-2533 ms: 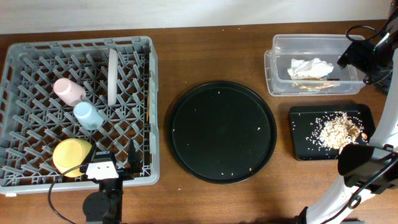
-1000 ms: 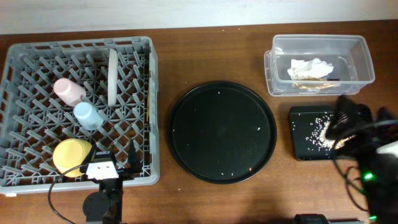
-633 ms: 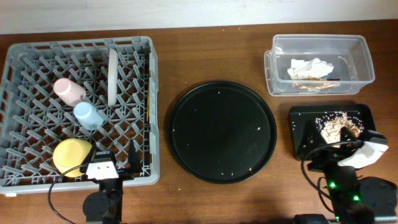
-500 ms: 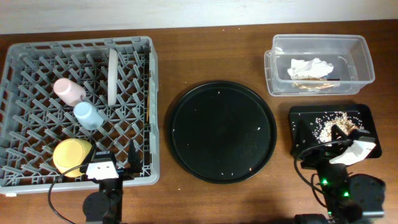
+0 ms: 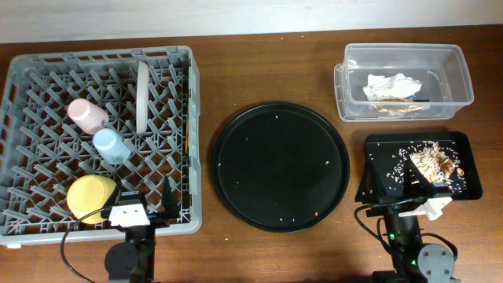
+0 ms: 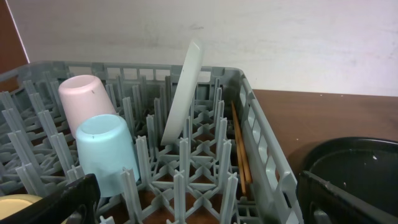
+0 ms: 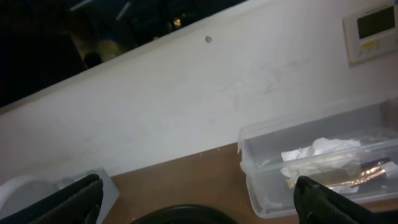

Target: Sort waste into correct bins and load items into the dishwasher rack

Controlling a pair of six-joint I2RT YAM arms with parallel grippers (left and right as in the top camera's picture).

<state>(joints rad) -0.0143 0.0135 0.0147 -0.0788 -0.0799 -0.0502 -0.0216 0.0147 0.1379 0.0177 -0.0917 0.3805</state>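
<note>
The grey dishwasher rack (image 5: 31, 63) holds the pink cup (image 5: 86, 115), light-blue cup (image 5: 111, 145), upright white plate (image 5: 142, 96) and yellow bowl (image 5: 90, 196). Wooden chopsticks (image 6: 239, 146) lie inside the rack along its right wall. The white napkin (image 5: 391, 85) lies in the clear tub (image 5: 350, 59), with something thin and brown beside it. Food scraps (image 5: 432, 161) lie on the shallow black tray (image 5: 377, 185). My left gripper (image 5: 145, 206) is open and empty at the rack's front edge. My right gripper (image 5: 401, 200) is open and empty at the black tray's front edge.
A large round black tray (image 5: 281, 165) with a few crumbs sits in the middle of the wooden table. A white wall runs along the far edge. Both arm bases stand at the table's front edge.
My right arm has drawn back from the clear tub, over the black tray, to the tray's front edge. The left arm and all the objects have stayed put.
</note>
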